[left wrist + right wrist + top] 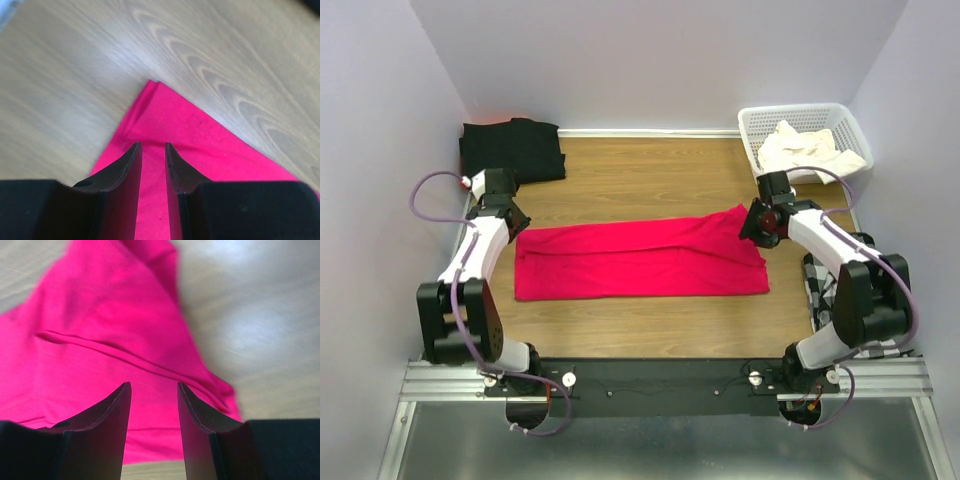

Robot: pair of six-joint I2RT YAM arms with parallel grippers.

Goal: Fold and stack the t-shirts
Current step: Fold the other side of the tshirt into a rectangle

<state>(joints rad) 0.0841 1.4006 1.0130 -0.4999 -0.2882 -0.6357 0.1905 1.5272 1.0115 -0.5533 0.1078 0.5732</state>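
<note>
Top view: the red t-shirt (640, 262) lies as a long flat band across the tabletop (640, 180). The left end effector (510, 222) is at its left end and the right end effector (757, 225) at its far right corner. The black t-shirt (512, 150) lies at the far left. The cream t-shirt (810, 150) sits in the white basket (760, 120).

Left wrist view: jaws narrowly parted, empty, above the shirt's corner.

Right wrist view: jaws wider apart, empty, above the shirt's edge.

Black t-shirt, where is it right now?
In the top view, the black t-shirt lies folded at the far left corner of the table, just beyond the left gripper and the red t-shirt.
</note>
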